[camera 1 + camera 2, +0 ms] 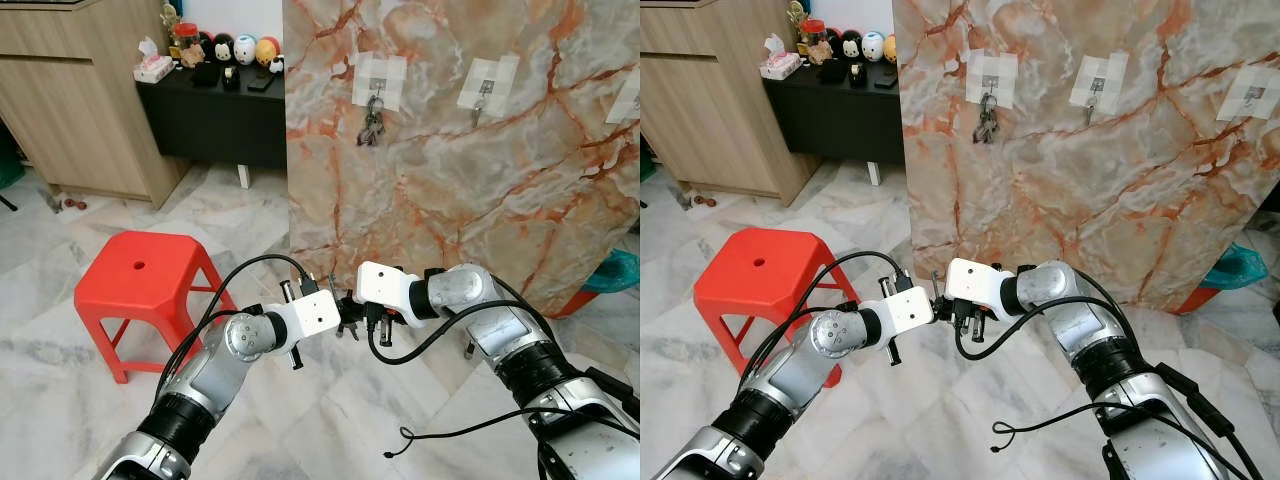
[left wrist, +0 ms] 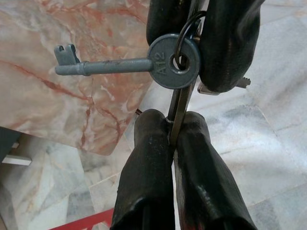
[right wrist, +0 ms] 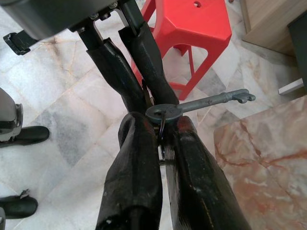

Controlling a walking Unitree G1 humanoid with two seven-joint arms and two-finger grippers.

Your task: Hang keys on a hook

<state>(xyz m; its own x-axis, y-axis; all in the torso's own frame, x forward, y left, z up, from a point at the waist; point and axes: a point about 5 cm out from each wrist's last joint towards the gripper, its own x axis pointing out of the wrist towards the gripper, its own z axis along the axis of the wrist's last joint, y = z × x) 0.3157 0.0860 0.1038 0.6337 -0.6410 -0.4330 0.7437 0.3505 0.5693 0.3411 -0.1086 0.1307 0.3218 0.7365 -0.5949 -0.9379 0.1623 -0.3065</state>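
Below marble panel, at 6 o'clock: left gripper and right gripper both clamp key bunch, likely handover before hooking.

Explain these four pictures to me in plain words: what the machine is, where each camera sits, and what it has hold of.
This is a walking humanoid robot with two silver arms, each ending in a pincer of two black fingers. The two wide pictures come from cameras in its head, looking down at its own arms. The two close-ups come from a camera on each wrist, looking along the fingers.

The left pincer and right pincer meet in front of the robot, both closed on one bunch of keys; a grey key stamped A12 sticks out sideways.

Behind stands a marble-patterned board with stick-on hooks: one hook already holds keys, the next hook also holds a key. A red stool stands on the tiled floor.
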